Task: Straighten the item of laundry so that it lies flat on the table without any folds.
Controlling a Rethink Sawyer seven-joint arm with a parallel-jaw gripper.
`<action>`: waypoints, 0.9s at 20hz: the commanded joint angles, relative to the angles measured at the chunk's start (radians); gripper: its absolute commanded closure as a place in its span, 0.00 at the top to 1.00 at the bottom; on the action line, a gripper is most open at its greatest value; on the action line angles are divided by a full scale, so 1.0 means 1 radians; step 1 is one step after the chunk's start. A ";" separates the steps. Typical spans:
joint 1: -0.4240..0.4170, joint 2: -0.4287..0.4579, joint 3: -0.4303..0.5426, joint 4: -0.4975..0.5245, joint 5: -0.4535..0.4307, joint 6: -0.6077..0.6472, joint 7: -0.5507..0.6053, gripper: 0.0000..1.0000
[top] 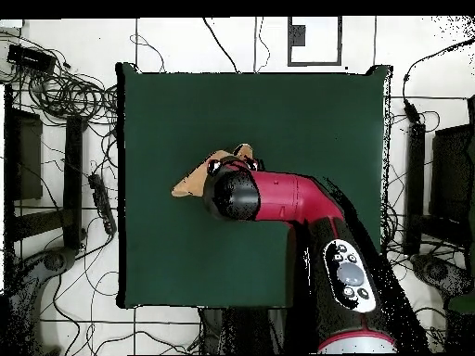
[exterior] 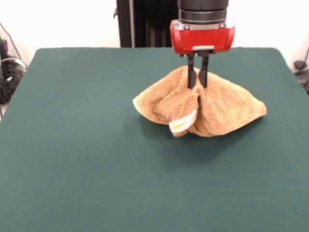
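One tool (exterior: 198, 82) pinched the bunched towel (exterior: 222, 108) at its peak; next likely dragging toward 6 o'clock across the tabletop (exterior: 96, 169).

Lighting: bright, even, diffuse. Shadows: soft dark patch on the dark green felt-topped table (exterior: 72, 159) beneath the crumpled orange-tan terry towel (exterior: 227, 108). Glare: faint sheen on the glossy red arm housing (top: 297, 197). Focus: front view slightly soft.
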 commanded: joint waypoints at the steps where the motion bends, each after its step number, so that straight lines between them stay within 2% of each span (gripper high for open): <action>1: -0.006 0.069 0.118 -0.061 -0.018 0.115 -0.024 0.00; 5: -0.001 0.059 0.116 -0.055 -0.018 0.107 -0.014 0.00; 9: 0.019 0.002 0.108 -0.041 -0.017 0.102 0.003 0.00; 14: 0.082 -0.038 0.084 -0.189 -0.007 0.315 -0.013 0.00; 18: 0.113 -0.035 0.085 -0.276 -0.021 0.405 -0.022 0.00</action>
